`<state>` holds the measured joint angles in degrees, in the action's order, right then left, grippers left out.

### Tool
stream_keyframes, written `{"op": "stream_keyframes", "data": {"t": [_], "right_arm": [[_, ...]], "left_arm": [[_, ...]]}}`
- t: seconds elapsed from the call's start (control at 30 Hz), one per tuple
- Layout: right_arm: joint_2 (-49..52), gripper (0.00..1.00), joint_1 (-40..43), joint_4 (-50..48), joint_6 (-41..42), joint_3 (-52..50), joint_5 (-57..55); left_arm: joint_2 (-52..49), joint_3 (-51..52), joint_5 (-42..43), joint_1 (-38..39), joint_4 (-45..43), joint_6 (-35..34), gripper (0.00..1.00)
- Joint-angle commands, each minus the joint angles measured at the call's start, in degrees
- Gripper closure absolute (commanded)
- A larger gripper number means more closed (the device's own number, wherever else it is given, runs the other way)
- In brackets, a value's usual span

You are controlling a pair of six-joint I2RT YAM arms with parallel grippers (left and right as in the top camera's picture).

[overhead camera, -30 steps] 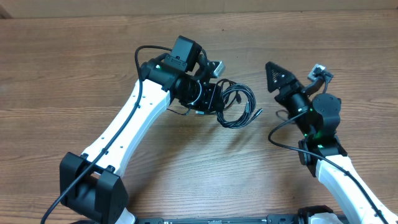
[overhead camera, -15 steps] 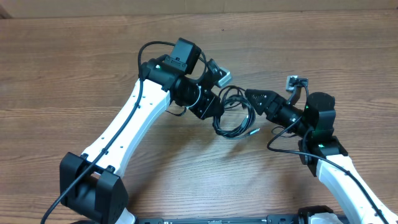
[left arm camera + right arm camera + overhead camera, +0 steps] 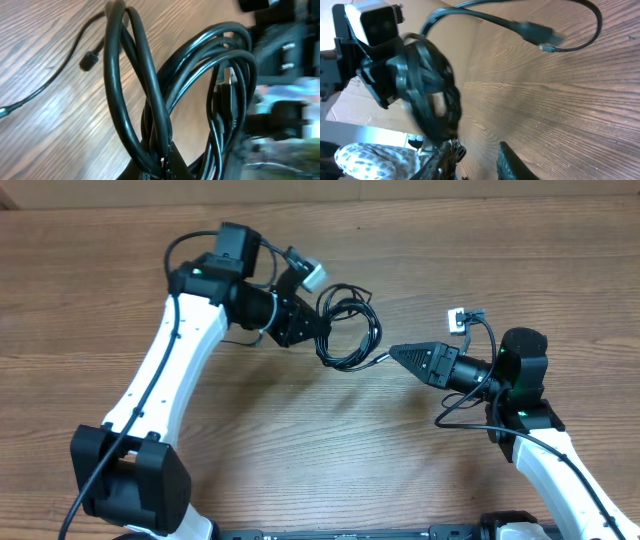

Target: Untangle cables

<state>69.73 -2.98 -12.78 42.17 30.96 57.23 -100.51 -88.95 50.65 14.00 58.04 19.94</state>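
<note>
The left gripper [image 3: 305,330] is pinched tight on the cables [image 3: 352,332], a looped black bundle just right of its fingers, above the desk [image 3: 300,450]. Over the last second it has carried the bundle up and to the left. Meanwhile the right gripper [image 3: 396,352] swung in from well apart to the bundle's right edge, narrowing as it came. Whether it has caught a strand I cannot tell. The loops are not yet parted, so I judge a two-handed pull is only being set up. No container is in view.
</note>
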Motion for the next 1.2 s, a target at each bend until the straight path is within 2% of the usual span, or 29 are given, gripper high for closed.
{"op": "stream_keyframes", "data": {"t": [0.0,0.23,0.33,0.4,0.47,0.57,0.67,0.77,0.87,1.03,1.17], "right_arm": [[0.04,0.75,0.11,-0.44,-0.22,0.68,-0.83],[0.04,0.74,-2.38,-0.59,0.17,0.68,-0.83],[0.04,0.68,-3.56,-0.7,0.17,0.66,-1.31],[0.04,0.66,-3.56,-0.76,0.2,0.66,-1.73],[0.04,0.61,-3.56,-0.76,0.22,0.66,-3.1],[0.04,0.59,-3.56,-0.79,1.46,0.66,-4.07],[0.04,0.56,-3.56,-0.79,1.49,0.66,-4.04],[0.04,0.49,-3.56,-1.03,3.98,0.66,-4.04],[0.04,0.45,-3.56,-4.02,6.29,0.66,-4.0],[0.04,0.39,-3.82,-12.26,6.25,0.68,-4.28],[0.24,0.32,-3.82,-12.44,4.9,0.66,-8.09]], "left_arm": [[1.42,-0.9,11.34,-1.22,0.15,1.01,0.96],[1.42,-0.9,10.54,-1.25,0.22,0.46,0.96],[1.42,-0.9,6.88,-1.25,0.02,-2.51,0.96],[1.42,-0.9,3.63,-1.25,-0.2,-5.6,0.96],[1.42,-0.9,-3.98,-1.22,-1.09,-14.23,0.96],[1.42,-0.9,-9.97,-1.22,-2.05,-22.56,0.96],[1.42,-0.9,-10.84,-1.22,-3.61,-27.19,0.96],[1.42,-0.9,-10.91,-1.22,-4.96,-30.97,0.96],[1.42,-0.9,-13.68,-1.16,-4.76,-33.7,0.96],[1.42,-0.87,-13.57,0.22,-4.74,-33.92,0.96],[1.42,-0.87,-13.6,2.93,-4.76,-33.16,0.96]]}}
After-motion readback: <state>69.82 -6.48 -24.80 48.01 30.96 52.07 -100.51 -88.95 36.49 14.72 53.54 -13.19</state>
